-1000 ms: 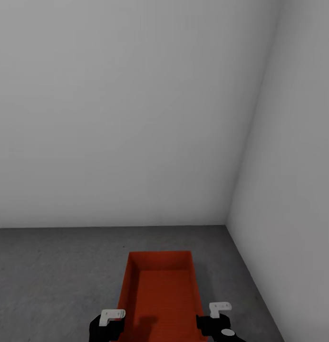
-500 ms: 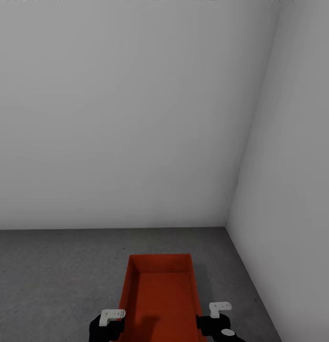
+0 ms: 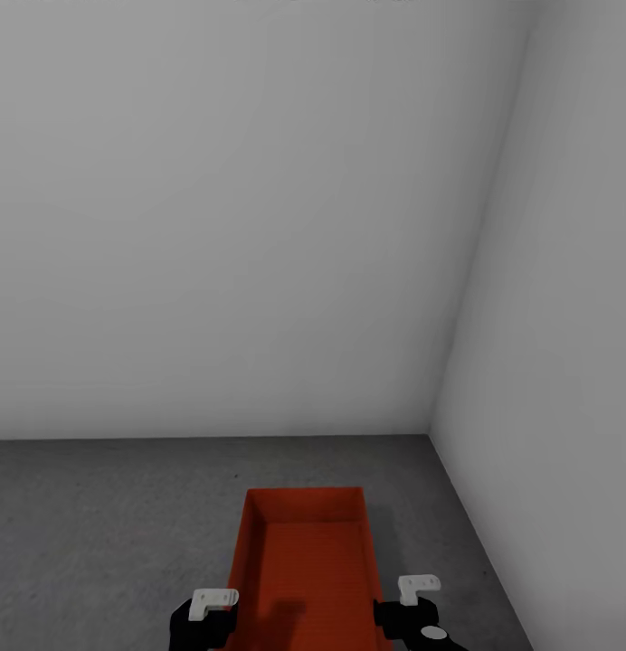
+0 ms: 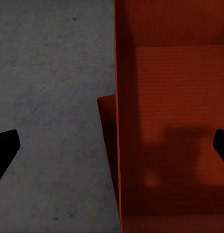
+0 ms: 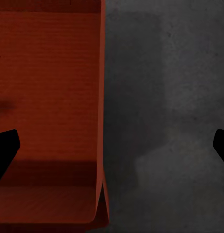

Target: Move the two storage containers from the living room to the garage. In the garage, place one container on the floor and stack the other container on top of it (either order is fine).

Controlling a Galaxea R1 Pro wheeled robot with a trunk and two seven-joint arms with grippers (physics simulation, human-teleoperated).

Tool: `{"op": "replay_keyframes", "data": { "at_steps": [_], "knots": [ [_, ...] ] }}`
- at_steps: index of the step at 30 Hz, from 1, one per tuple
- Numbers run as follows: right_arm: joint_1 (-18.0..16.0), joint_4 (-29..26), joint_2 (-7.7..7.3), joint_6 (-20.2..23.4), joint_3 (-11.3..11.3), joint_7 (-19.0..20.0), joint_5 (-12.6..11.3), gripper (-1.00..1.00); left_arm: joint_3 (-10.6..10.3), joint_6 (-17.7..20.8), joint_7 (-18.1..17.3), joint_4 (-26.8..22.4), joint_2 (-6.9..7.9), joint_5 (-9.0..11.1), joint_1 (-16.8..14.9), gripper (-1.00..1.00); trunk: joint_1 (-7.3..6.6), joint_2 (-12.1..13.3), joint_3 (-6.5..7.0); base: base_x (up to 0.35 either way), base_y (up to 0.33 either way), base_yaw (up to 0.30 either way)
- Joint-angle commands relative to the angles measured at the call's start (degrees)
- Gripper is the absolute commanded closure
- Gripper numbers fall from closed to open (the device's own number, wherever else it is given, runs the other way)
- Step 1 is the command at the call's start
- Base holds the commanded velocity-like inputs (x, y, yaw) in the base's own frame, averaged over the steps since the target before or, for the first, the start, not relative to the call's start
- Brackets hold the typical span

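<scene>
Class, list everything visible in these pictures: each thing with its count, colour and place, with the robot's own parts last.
storage container: one for certain, red-orange, open-top, low over the floor near the room's corner.
red-orange edge: one, jutting out lower down beside the container's wall; perhaps a second container beneath, cannot tell.
floor: one, dark grey, speckled, around the container.
walls: two, plain white-grey, meeting in a corner ahead.
left end effector: one, black fingers, open astride the container's left wall.
right end effector: one, black fingers, open astride the container's right wall.
</scene>
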Motion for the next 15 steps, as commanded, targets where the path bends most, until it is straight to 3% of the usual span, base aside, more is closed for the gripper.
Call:
{"op": "replay_keyframes", "data": {
  "at_steps": [1,5,15],
  "knots": [
    [-0.04,0.06,0.01,-0.14,0.31,-0.29,0.02,-1.0,0.46,-0.2,0.21,0.06,-0.02,-0.61,-0.04,-1.0,0.0,-0.03,-0.05,0.0,0.0,0.0],
    [-0.04,0.06,0.01,-0.14,0.31,-0.29,0.02,-1.0,0.46,-0.2,0.21,0.06,-0.04,-0.61,-0.04,-1.0,0.0,-0.03,-0.05,0.0,0.0,0.0],
    [-0.04,0.06,0.01,-0.14,0.31,-0.29,0.02,-1.0,0.46,-0.2,0.18,0.06,0.0,-0.61,-0.04,-1.0,-2.2,3.98,1.74,0.0,0.0,0.0]
  ]
}}
